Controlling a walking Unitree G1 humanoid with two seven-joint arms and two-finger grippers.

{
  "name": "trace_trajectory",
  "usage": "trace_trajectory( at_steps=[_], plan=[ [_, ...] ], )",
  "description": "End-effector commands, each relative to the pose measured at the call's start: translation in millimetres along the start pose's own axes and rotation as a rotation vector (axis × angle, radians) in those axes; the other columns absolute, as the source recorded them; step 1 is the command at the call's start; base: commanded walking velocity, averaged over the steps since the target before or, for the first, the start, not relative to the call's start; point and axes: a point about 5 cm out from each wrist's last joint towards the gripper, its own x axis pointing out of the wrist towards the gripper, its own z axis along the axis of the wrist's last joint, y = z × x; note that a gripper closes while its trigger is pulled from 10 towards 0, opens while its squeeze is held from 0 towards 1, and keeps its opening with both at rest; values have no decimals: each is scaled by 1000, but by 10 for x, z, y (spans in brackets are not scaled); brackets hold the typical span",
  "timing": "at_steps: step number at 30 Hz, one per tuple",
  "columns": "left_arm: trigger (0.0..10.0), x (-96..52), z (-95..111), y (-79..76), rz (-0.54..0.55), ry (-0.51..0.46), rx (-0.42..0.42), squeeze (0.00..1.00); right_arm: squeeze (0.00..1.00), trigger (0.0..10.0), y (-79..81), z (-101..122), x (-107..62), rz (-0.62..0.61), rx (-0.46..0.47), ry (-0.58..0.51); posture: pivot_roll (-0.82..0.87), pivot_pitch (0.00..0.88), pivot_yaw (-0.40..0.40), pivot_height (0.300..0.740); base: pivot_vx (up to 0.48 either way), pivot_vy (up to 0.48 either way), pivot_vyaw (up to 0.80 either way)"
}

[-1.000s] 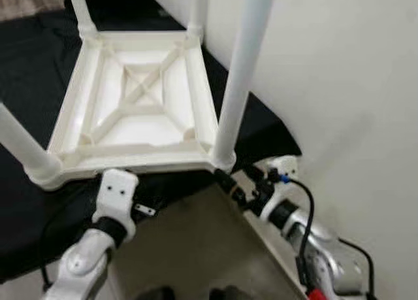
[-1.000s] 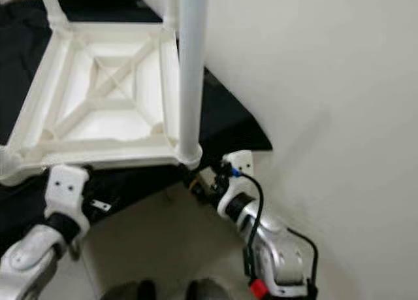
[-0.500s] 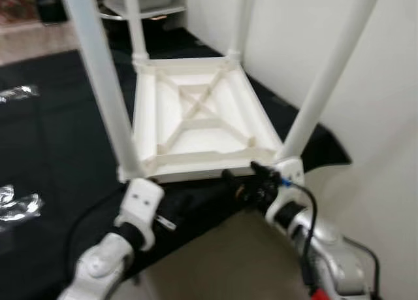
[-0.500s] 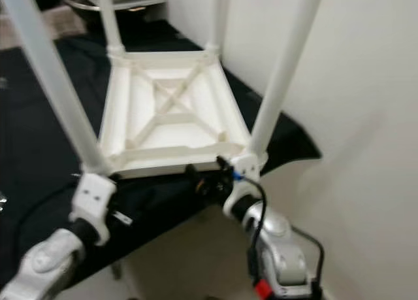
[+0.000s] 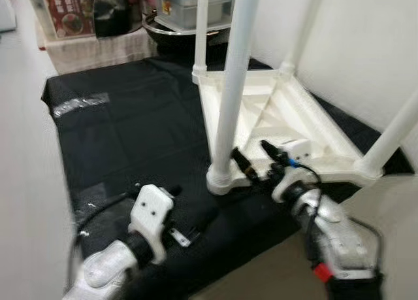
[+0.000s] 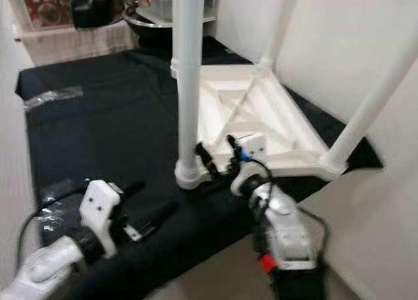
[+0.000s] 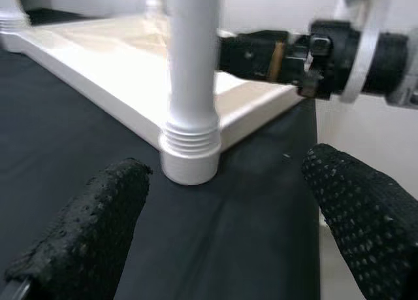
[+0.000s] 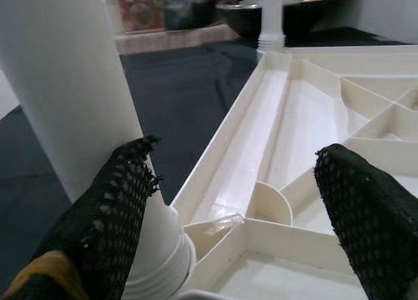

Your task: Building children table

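On black cloth beside the wall, upturned white table with legs skyward. Right gripper spread wide beside near corner leg, gripping nothing; left gripper likewise spread, just short. Could tip or skid if nudged sideways before clamping.

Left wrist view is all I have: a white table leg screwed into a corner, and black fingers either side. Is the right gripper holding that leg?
Observer: No. The right gripper is open beside that leg, one finger against its base, the other over the tabletop's underside.
Operator: Are all four legs on?
Observer: Yes, the upside-down table has a leg standing at each corner.
Operator: What is it resting on?
Observer: A black cloth spread on another table, next to a white wall.
Operator: And my left gripper?
Observer: The left gripper is open, low over the cloth, short of the leg.
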Motion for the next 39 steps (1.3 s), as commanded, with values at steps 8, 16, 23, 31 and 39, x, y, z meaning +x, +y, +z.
trace_trajectory(
  at_steps=[8,16,23,31,39],
  plan=[
    [10000,-173,-49,145,73,11,-30,0,0,10000,-240,287,-28,113,-97,-92,46,131,-67,740,0,0,0],
    [10000,-245,-201,96,99,59,-81,0,0,10000,-601,580,-94,97,-223,-110,42,147,-73,740,0,0,0],
    [10000,-260,-201,182,162,45,-81,0,0,10000,-713,697,-129,116,-274,-115,42,150,-71,740,0,0,0],
    [10000,-296,-250,452,366,34,-39,0,0,10000,-215,1282,-286,662,-3,-383,40,146,-66,740,0,0,0],
    [10000,-170,-124,310,277,-43,-47,0,0,10000,-83,1332,-22,732,-121,-369,50,145,-68,740,0,0,0]
  ],
)
